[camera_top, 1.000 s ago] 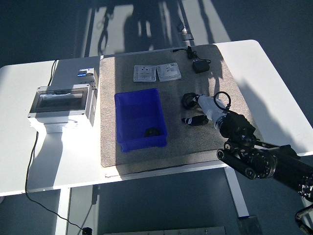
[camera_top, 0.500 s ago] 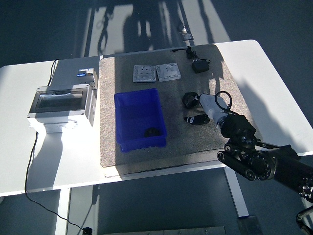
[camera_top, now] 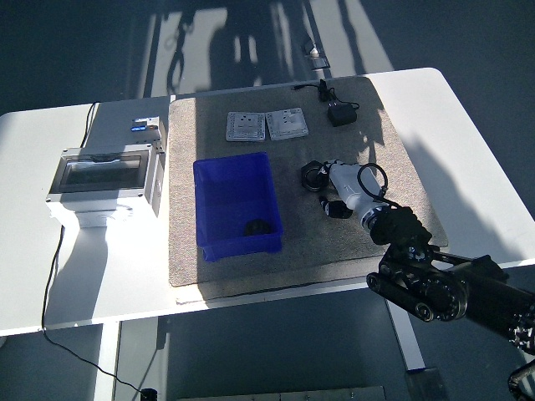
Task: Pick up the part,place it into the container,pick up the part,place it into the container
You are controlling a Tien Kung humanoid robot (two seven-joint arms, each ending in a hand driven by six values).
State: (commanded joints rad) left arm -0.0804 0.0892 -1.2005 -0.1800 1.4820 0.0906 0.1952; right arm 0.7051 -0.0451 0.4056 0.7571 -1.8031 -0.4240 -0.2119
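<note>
**Second part under the right hand, one already in the bin**

Sunlit and cut by hard shadows, the white table (camera_top: pixel 435 100) is carrying a grey mat (camera_top: pixel 292 251) where the work is happening. A blue container (camera_top: pixel 236 205) is sitting on the mat's left half, with one small dark part (camera_top: pixel 257 225) already lying in its near end. To its right, the right hand (camera_top: pixel 333 180) is reaching in from the lower right corner, its pale fingers bent down around a small dark round part (camera_top: pixel 313 176) on the mat. Whether they are actually pinching it or only resting against it is not clear at this size. The hand's black thumb (camera_top: pixel 336 208) is showing just beside the palm, nearer the table edge. The left hand is not showing.

The round part is looking small, rigid and light, probably hard plastic or rubber; it should tolerate a firm pinch, best taken across its outer rim from above, though it could skid on the mat if nudged sideways.

Compared with a second ago, the hand is sitting further left and slightly further in, nearer the container, and the round part seems to be shifting with it. The bin and the wall plates (camera_top: pixel 267 125) beyond it are keeping their places.
</note>
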